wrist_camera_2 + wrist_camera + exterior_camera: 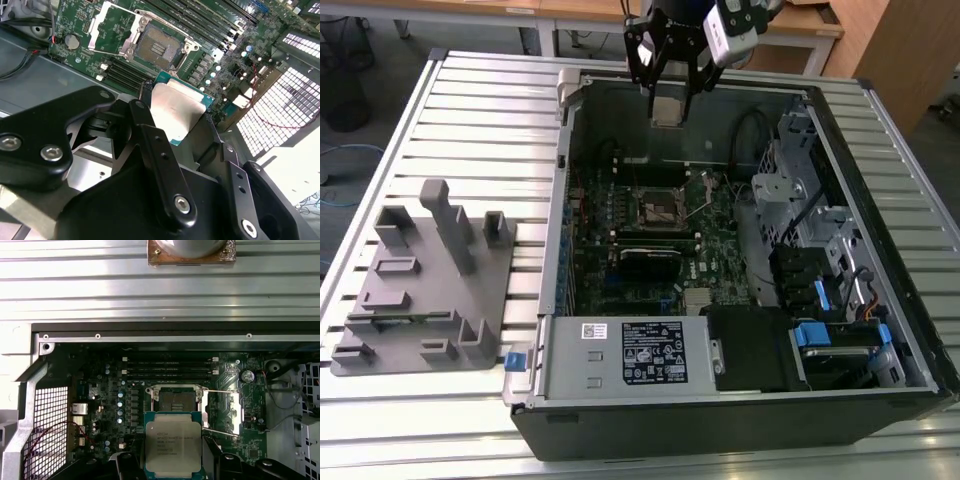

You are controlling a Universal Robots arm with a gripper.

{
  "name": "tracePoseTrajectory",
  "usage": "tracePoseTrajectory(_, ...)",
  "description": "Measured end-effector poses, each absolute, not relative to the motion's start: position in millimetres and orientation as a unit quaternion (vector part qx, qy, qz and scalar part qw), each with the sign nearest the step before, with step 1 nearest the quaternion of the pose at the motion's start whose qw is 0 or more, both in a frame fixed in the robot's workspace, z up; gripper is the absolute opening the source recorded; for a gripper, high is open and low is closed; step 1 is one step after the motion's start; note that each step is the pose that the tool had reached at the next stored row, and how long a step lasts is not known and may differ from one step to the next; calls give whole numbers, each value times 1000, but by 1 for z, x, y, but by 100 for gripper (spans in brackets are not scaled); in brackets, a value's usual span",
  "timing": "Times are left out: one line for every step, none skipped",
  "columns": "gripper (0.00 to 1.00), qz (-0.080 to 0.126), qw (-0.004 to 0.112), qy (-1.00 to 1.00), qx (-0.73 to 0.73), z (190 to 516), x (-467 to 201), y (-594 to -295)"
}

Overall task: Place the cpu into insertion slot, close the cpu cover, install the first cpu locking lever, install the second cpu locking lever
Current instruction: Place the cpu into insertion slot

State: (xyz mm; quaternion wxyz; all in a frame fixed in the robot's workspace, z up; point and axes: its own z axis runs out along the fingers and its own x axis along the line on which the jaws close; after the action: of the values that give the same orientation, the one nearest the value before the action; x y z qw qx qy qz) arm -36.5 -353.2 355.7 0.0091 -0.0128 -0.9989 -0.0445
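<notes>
My gripper (667,100) is shut on the cpu (667,109), a small silver-faced square chip with a green rim. It hangs high over the far part of the open computer case. Both wrist views show the cpu (176,112) (173,446) pinched at two opposite edges between the black fingers (150,125). The insertion slot (658,207) (159,48) (176,401) lies below on the green board, its dark centre bare and uncovered. The cpu cover (134,35) (226,410) is swung open beside the slot. Thin wire levers (225,391) stand loose next to it.
The open case (550,330) lies on a slatted metal table (470,120). Inside are memory slots (167,367), a long black card (650,262), a power supply (620,355), cables and drive bays (810,250). A grey fixture plate (420,280) sits at the exterior view's left.
</notes>
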Motion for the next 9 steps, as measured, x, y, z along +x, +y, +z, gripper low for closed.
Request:
tracePoseTrajectory(54, -44, 9, -999, -13, 356, -36, -353)
tracePoseTrajectory(54, -45, 9, -999, -13, 355, -36, -353)
tracePoseTrajectory(54, -45, 9, -999, -13, 355, -36, -353)
tracePoseTrajectory(54, -45, 9, -999, -13, 355, -36, -353)
tracePoseTrajectory(54, -45, 9, -999, -13, 354, -36, -353)
tracePoseTrajectory(54, -45, 9, -999, -13, 354, -36, -353)
tracePoseTrajectory(54, -45, 9, -999, -13, 353, -36, -353)
tracePoseTrajectory(54, -44, 9, -999, -13, 353, -36, -353)
tracePoseTrajectory(54, -44, 9, -999, -13, 352, -36, -353)
